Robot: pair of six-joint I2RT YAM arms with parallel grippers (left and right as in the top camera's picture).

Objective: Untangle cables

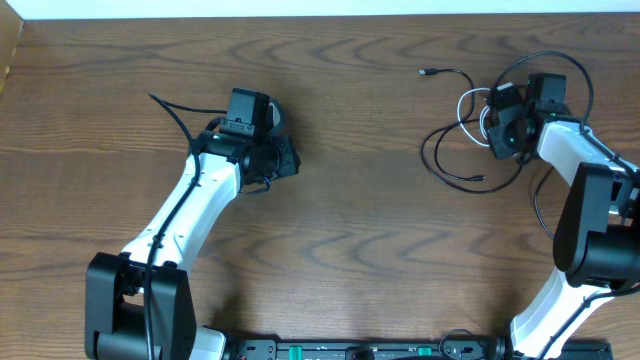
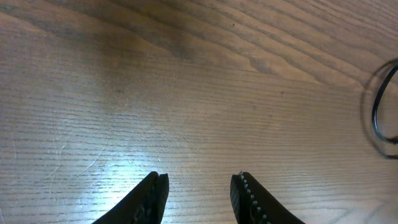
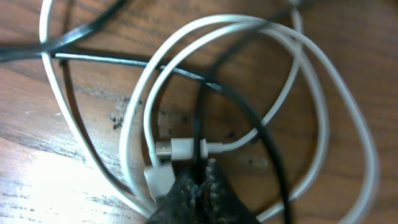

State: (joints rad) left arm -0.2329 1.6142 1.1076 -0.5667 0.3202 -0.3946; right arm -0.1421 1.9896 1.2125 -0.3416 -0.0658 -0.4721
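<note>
the right gripper (image 3: 200,175) is sitting low over the tangle near the far right of the table (image 1: 350,230), its fingers pressed together and apparently nipping the black cable (image 3: 198,127) just where that strand is crossing the white plug (image 3: 177,149). the white cable (image 3: 324,124) is lying in two stacked loops around that spot, with the black one threading over and under them, so the step in hand is looking like drawing the black strand free. doing it well is probably meaning a slow, low pull along the black strand's own line, watching that the white loops are not lifting with it and that the plug is not snagging on the crossing. the left gripper (image 2: 199,180) is hanging well apart over bare wood, jaws partly spread and holding nothing; it could be coming across to pin the white loops. the far edge of the table is lying near the cables, and the black cable's loose plug end (image 1: 425,72) is pointing left, so the open room is lying toward the middle, between the two arms.
</note>
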